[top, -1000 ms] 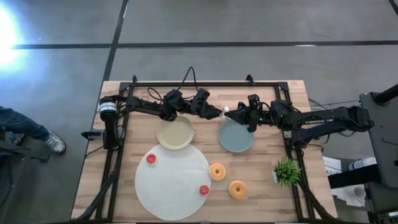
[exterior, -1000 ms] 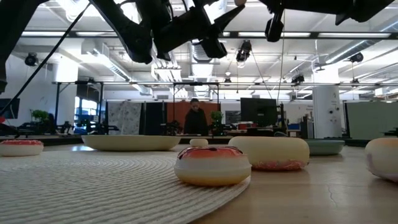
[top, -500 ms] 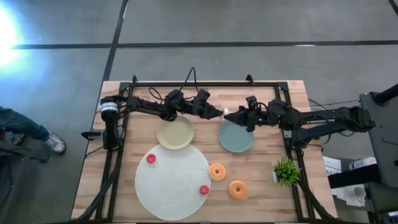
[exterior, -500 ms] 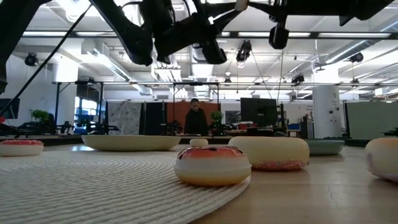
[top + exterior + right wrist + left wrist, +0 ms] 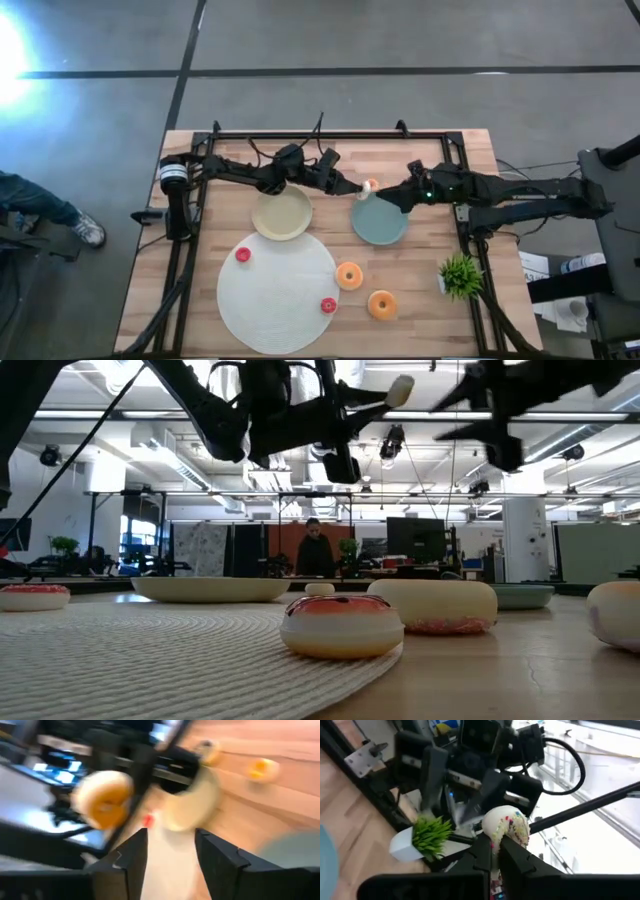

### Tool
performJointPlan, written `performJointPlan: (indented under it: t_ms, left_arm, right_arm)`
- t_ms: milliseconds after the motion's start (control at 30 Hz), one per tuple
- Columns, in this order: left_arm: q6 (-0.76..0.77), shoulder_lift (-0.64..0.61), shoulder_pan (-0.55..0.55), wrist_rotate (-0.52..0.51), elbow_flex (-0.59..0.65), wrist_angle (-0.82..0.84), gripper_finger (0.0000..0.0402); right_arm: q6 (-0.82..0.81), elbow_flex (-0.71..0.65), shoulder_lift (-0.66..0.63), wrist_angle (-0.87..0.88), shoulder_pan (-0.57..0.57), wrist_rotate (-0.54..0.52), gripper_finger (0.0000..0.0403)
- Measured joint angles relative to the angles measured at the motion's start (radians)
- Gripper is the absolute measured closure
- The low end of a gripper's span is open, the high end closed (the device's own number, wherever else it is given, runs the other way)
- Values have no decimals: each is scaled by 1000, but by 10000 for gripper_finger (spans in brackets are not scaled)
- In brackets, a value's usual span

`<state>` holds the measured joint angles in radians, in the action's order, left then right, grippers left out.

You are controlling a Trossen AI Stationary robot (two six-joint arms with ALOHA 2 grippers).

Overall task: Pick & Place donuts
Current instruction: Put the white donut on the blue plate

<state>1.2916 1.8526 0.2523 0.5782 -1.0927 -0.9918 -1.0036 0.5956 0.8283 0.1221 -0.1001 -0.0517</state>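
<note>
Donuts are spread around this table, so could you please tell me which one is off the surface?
The sprinkled donut clamped in the left end effector, held above the teal plate's edge.

Orange donuts (image 5: 381,304) lie on the pale wood-grain table (image 5: 430,290); red-iced ones sit on the white ribbed mat (image 5: 277,295). Plates: beige (image 5: 283,214), teal (image 5: 380,222).

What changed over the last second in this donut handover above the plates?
The left end effector has shut on the donut held in mid-air, and the right end effector has opened, let it go and drawn back over the teal plate. Unchanged: the beige plate, the white mat with two red donuts, and two orange donuts.
</note>
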Motion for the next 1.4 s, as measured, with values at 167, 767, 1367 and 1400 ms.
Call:
performJointPlan:
  t_ms: [167,767,1367,1400]
  left_arm:
    - [-98,0,1,-23,-3,175,401]
    - [-451,212,-28,-168,-257,720,401]
    - [-923,390,-88,-464,-698,1430,362]
    - [-921,390,-90,-462,-694,1424,349]
  right_arm:
    - [-50,20,-114,277,2,-90,217]
    - [89,177,-117,476,1,-226,207]
    - [97,182,-125,504,4,-236,206]
    - [102,182,-125,504,4,-236,206]
